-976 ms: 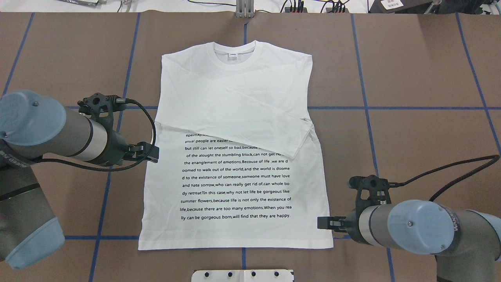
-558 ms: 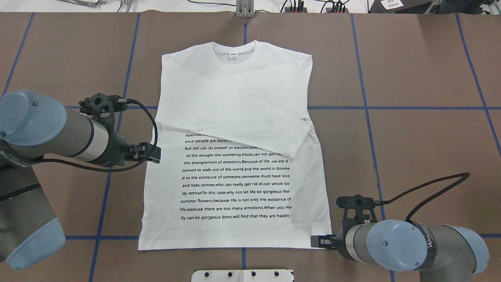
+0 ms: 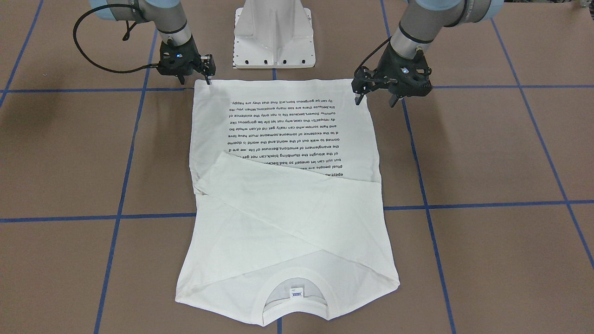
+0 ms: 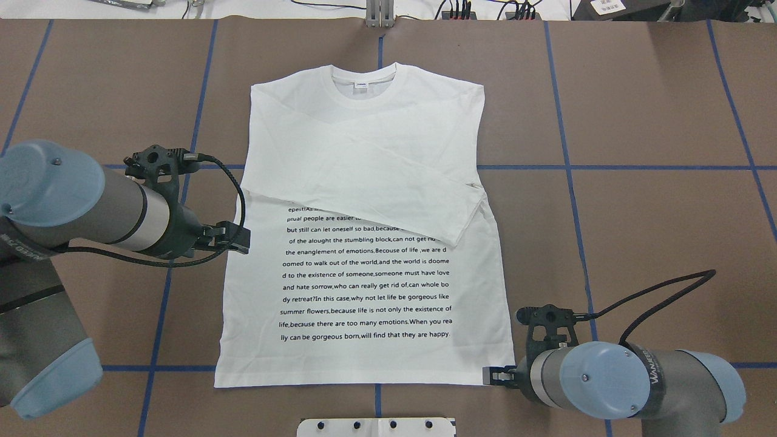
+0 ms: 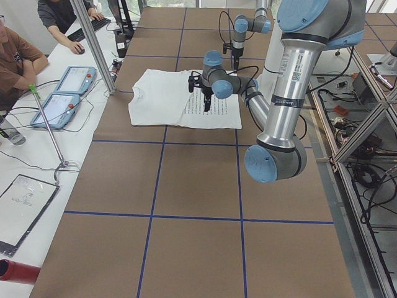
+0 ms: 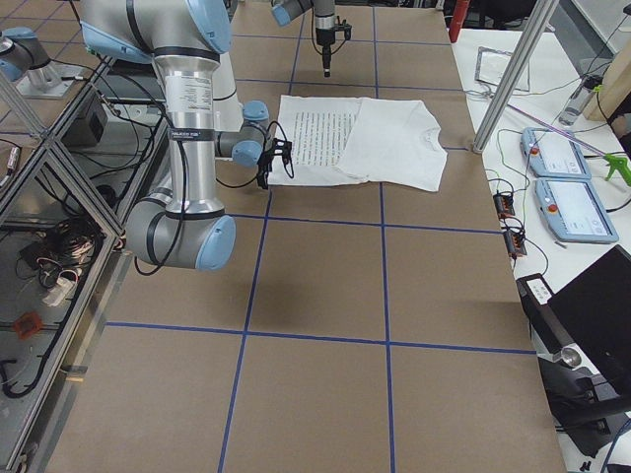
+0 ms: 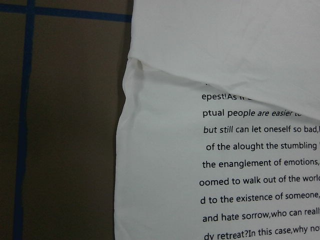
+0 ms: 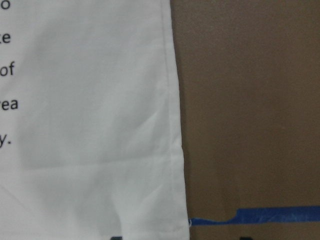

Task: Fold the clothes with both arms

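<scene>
The white long-sleeved T-shirt (image 4: 364,291) lies flat, print side up, collar at the far edge, both sleeves folded across the chest. My left gripper (image 4: 240,238) hovers over the shirt's left side edge at mid-height, and in the front-facing view this left gripper (image 3: 374,98) has its fingers spread open and empty. My right gripper (image 4: 493,376) sits low at the shirt's near right hem corner. The right wrist view shows the hem corner (image 8: 170,200) with two dark fingertips (image 8: 116,238) apart at the bottom edge, so that gripper is open. The shirt (image 3: 287,208) is not lifted anywhere.
The robot's white pedestal (image 3: 274,37) stands just behind the hem. Blue tape lines (image 4: 564,167) grid the brown table. Cables and plugs (image 4: 461,9) lie along the far edge. In the left side view, people sit at a bench (image 5: 68,93) with tablets.
My right gripper has moved toward the robot and slightly left, down to the shirt's near right hem corner. The left arm has barely shifted. The shirt has not moved.
</scene>
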